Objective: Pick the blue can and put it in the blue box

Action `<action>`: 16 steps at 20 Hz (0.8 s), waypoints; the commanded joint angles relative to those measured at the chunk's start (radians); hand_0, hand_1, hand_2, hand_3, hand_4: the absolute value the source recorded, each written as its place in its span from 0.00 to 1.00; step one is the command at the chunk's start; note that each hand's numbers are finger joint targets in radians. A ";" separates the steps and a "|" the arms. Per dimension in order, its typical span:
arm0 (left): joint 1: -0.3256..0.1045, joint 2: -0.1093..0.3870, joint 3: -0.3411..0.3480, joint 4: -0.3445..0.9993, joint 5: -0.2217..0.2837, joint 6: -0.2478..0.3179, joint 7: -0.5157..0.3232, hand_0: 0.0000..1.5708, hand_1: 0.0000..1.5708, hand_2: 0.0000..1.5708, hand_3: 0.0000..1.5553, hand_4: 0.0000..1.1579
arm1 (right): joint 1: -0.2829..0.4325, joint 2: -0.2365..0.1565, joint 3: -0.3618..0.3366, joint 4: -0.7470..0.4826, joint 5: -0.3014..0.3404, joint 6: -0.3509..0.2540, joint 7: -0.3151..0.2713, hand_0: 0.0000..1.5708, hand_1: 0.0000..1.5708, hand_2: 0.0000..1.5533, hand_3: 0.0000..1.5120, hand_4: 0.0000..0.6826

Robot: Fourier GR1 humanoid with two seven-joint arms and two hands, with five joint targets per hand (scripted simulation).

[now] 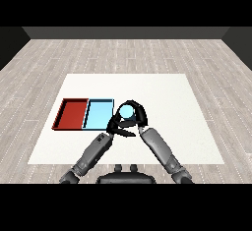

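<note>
On the white table (162, 92), the light blue tray (98, 113) is lying just left of the blue can (127, 111). The right hand (139, 114) is curling round the can, with the left hand (116, 125) crowding close, its fingers indistinct; lifting clear of the tray's rim before moving left is advisable.

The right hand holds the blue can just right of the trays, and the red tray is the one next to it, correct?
No: the head view shows the blue tray nearest the can; the red tray lies farther left. The right hand does hold the can.

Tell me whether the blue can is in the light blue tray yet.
Not yet. The blue can sits right of the light blue tray, outside its rim, with the right hand curled round it.
</note>
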 commanded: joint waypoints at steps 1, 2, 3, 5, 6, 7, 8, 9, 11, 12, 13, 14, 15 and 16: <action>-0.060 -0.003 -0.015 0.022 0.043 0.009 0.004 0.00 0.00 0.00 0.00 0.00 | 0.029 0.000 0.049 0.011 -0.053 -0.028 -0.044 0.92 0.92 0.93 0.92 0.88; -0.016 -0.003 -0.085 -0.011 0.076 0.062 -0.022 0.00 0.00 0.00 0.00 0.00 | -0.023 0.000 0.022 0.051 -0.073 -0.042 -0.049 0.92 0.92 0.93 0.92 0.88; -0.023 -0.003 -0.072 -0.024 0.038 0.075 0.027 0.00 0.00 0.00 0.00 0.00 | -0.026 0.000 0.054 0.002 -0.048 -0.041 0.026 0.93 0.93 0.93 0.92 0.87; -0.097 -0.003 -0.167 0.001 0.099 0.201 0.036 0.00 0.00 0.00 0.00 0.32 | 0.023 0.000 0.074 0.012 -0.114 -0.053 -0.076 0.94 0.94 0.94 0.92 0.88; -0.039 -0.003 -0.065 0.000 0.010 0.105 0.101 0.00 0.00 0.00 0.00 0.36 | 0.012 0.000 0.088 -0.028 -0.124 -0.078 -0.025 0.94 0.94 0.94 0.92 0.87; -0.059 0.025 -0.037 -0.012 -0.008 0.120 0.118 0.00 0.00 0.00 0.00 0.41 | -0.007 0.000 0.135 0.028 -0.165 -0.110 -0.099 0.94 0.94 0.94 0.92 0.87; -0.121 -0.003 -0.096 0.103 0.085 0.152 0.040 0.00 0.00 0.00 0.00 0.44 | 0.026 0.000 0.041 -0.032 -0.122 -0.032 -0.040 0.94 0.94 0.95 0.92 0.87; -0.064 -0.003 -0.088 -0.010 0.026 0.183 0.095 0.00 0.00 0.00 0.00 0.46 | -0.073 0.000 0.059 -0.021 -0.144 -0.084 0.019 0.94 0.94 0.94 0.92 0.88; -0.101 -0.003 -0.099 0.111 0.117 0.194 0.002 0.00 0.00 0.07 0.00 0.52 | -0.026 0.000 0.085 0.012 -0.173 -0.084 -0.078 0.94 0.94 0.94 0.92 0.89; -0.074 -0.003 -0.123 0.082 0.171 0.228 -0.026 0.28 0.28 0.40 0.32 0.49 | -0.039 0.000 0.060 0.098 -0.238 -0.043 -0.173 0.94 0.94 0.94 0.92 0.89; -0.110 -0.003 -0.050 0.077 0.209 0.148 -0.007 0.55 0.55 0.60 0.49 0.49 | 0.001 -0.016 0.030 -0.014 -0.178 -0.001 -0.076 0.92 0.92 0.93 0.92 0.90; -0.050 -0.003 -0.094 0.053 0.238 0.161 -0.072 0.91 0.91 0.90 0.78 0.54 | 0.016 -0.004 0.017 -0.028 -0.184 -0.017 -0.089 0.93 0.93 0.93 0.92 0.90; -0.091 -0.003 -0.141 0.076 0.291 0.190 -0.092 1.00 1.00 0.97 0.85 0.58 | -0.049 0.000 0.146 0.001 -0.247 -0.159 -0.110 0.93 0.93 0.93 0.92 0.91; -0.103 -0.003 -0.104 0.130 0.325 0.148 -0.124 1.00 1.00 1.00 0.95 0.65 | 0.000 0.000 0.063 0.027 -0.221 -0.069 -0.136 0.93 0.93 0.93 0.92 0.92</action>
